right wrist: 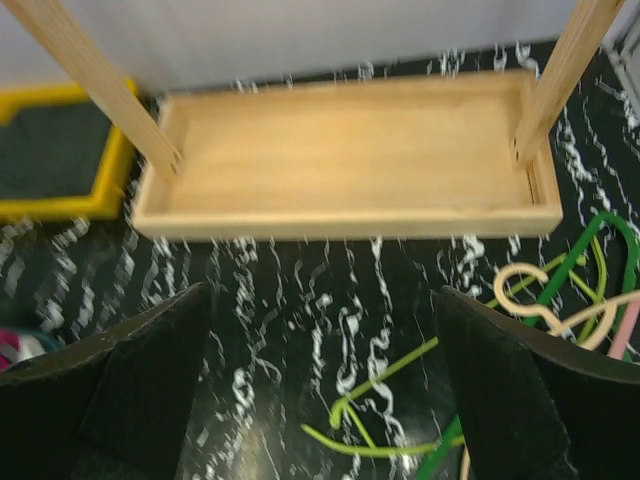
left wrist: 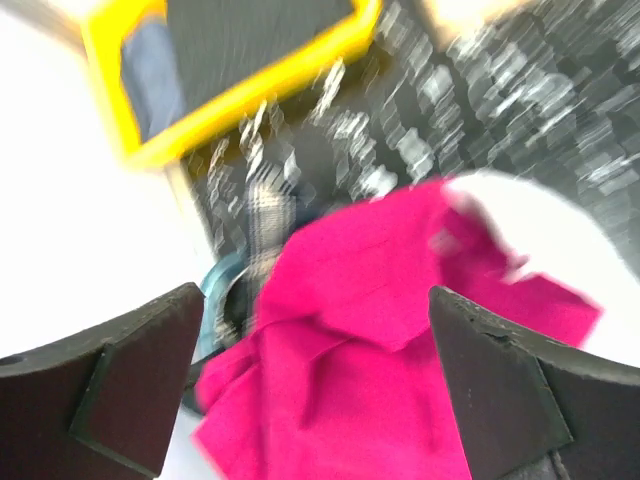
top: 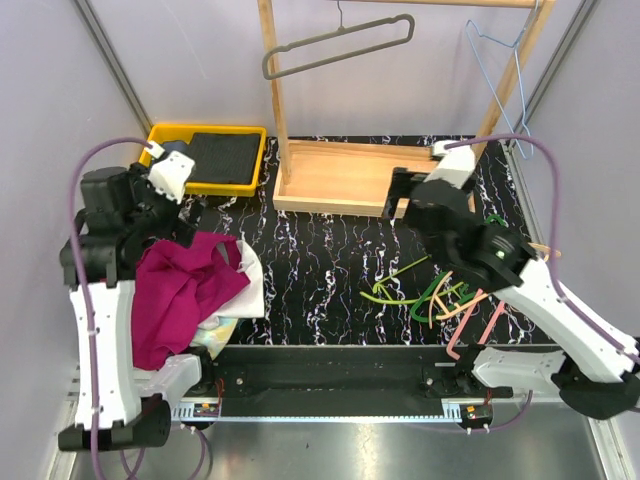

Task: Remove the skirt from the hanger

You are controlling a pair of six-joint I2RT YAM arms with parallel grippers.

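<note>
The magenta skirt (top: 178,288) lies crumpled on a heap of clothes at the table's left edge, with no hanger in it. My left gripper (top: 192,216) hovers high above its far end, and in the left wrist view the skirt (left wrist: 400,330) shows between the spread fingers of that gripper (left wrist: 315,385), which holds nothing. Several coloured hangers (top: 440,292) lie tangled on the right of the table; I cannot tell which one bore the skirt. My right gripper (top: 393,195) is open and empty by the wooden rack base, above a lime green hanger (right wrist: 400,400) seen in the right wrist view (right wrist: 320,390).
A wooden rack with a tray base (top: 340,178) stands at the back, with a grey hanger (top: 340,45) and a blue wire hanger (top: 505,60) on its rail. A yellow tray (top: 240,185) sits at the back left. White cloth (top: 250,290) lies under the skirt.
</note>
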